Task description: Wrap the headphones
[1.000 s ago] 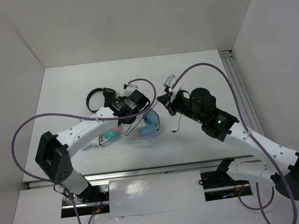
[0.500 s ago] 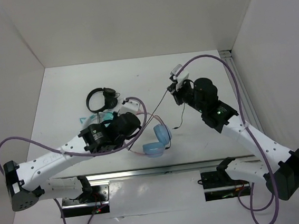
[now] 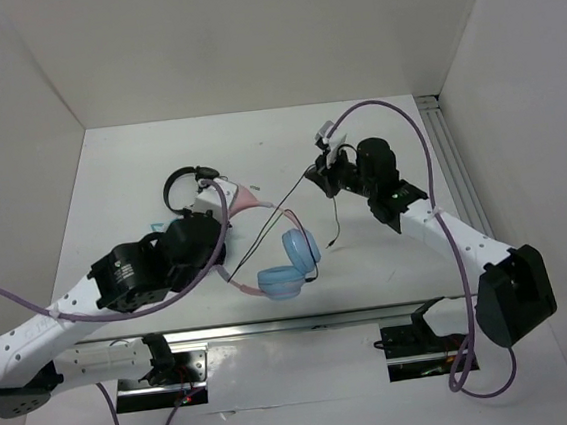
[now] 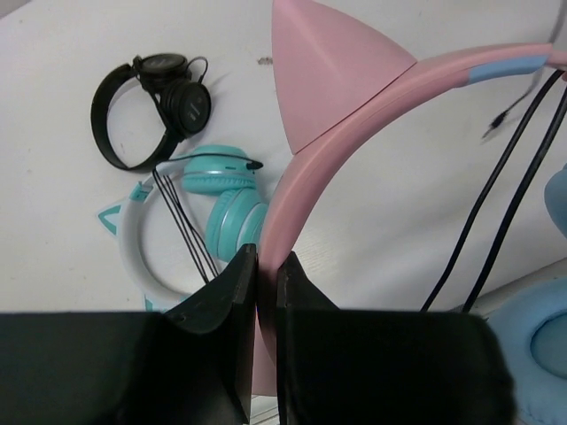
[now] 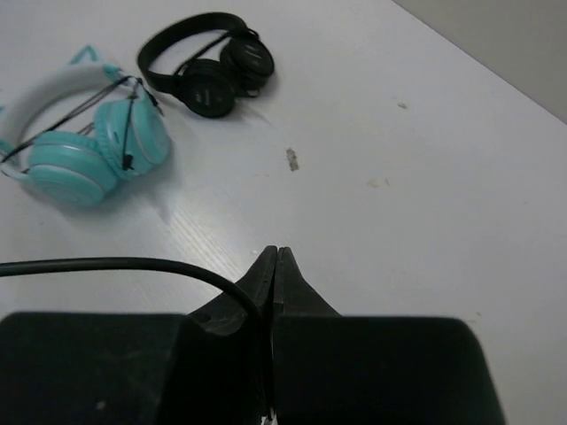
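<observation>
Left tool [image 4: 266,263] clamped on the headphones [image 4: 354,133] at the pink headband. Right tool [image 5: 273,257] pinched shut on the cable [image 5: 115,263], which runs straight across to the far side of the headband.

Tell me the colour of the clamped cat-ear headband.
Pink; the headband shows best from the left wrist.

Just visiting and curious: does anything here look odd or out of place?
Only the pink cat-ear headphones: jaws of the left arm pinch the headband, and the black cable stretches straight across to the right arm, not coiled.
</observation>
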{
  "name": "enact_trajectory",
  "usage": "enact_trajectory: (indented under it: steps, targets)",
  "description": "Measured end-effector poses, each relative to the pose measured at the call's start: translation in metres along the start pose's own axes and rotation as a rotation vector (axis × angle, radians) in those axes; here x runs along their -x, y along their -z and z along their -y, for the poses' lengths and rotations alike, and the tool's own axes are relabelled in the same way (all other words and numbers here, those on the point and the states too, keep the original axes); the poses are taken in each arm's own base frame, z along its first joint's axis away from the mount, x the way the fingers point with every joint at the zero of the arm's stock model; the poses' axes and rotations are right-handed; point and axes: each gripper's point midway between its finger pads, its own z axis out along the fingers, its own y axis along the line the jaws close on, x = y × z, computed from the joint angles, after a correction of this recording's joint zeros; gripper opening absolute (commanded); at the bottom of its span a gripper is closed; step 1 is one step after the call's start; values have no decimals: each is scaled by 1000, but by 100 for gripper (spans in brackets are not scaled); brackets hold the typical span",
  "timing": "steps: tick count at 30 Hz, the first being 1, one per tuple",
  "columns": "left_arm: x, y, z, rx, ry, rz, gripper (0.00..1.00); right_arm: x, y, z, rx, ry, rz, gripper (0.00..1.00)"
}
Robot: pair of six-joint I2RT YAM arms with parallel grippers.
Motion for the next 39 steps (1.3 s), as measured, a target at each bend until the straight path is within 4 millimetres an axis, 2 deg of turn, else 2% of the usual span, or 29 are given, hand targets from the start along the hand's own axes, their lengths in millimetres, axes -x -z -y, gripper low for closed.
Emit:
enact_trajectory:
  steps: [3,5,9,11,16,19,22,26,30,31,39]
  targets:
    - [25,12,-1,-24,39,54,0,-6,-10,-19,84,-42,35,0]
    - [42,18,-4,-18,76,91,0,-18,-19,-36,123,-70,31,0]
    - [69,21,-11,54,187,141,0,-54,-41,-96,235,-112,-17,0]
    - [80,19,-15,102,263,164,0,-71,-48,-117,282,-151,-40,0]
    - [105,18,-25,233,424,204,0,-110,-59,-137,331,-263,-94,2]
    - [123,11,-23,292,475,224,0,-116,-56,-156,371,-289,-84,2]
    - [128,0,-16,327,485,222,0,-115,-52,-177,414,-298,-61,2]
    - [129,-13,-5,350,456,199,0,-113,-54,-182,425,-315,-42,7]
    - [130,-18,-2,363,439,187,0,-119,-53,-180,414,-333,-50,23]
    - [130,-18,-2,364,441,186,0,-121,-52,-179,411,-338,-54,30]
    - [128,-15,-7,385,447,190,0,-134,-44,-182,410,-366,-75,34]
